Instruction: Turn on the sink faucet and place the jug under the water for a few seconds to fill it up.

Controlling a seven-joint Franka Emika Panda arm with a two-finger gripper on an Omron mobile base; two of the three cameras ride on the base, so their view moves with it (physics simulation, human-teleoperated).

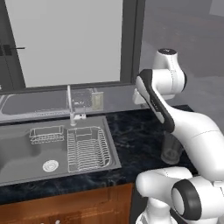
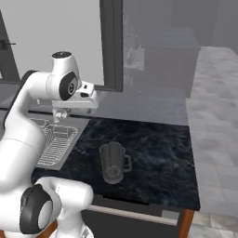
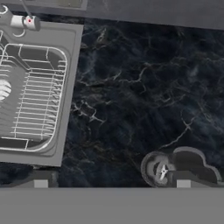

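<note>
The sink is a grey steel basin set in the counter at the left. The sink faucet, a thin silver spout, stands at its back edge, and its base appears at the hand view's top left. No water is in view at the spout. The jug, dark and translucent with a side handle, stands upright on the counter right of the sink, partly behind my arm. My gripper hangs high above the counter near the sink's right rim, open and empty. The jug lies below its right fingertip.
Two wire dish racks and a round drain sit in the basin. A grey reflection of the sink shows behind it under the window. The black marble counter ends at the right beside a pale floor.
</note>
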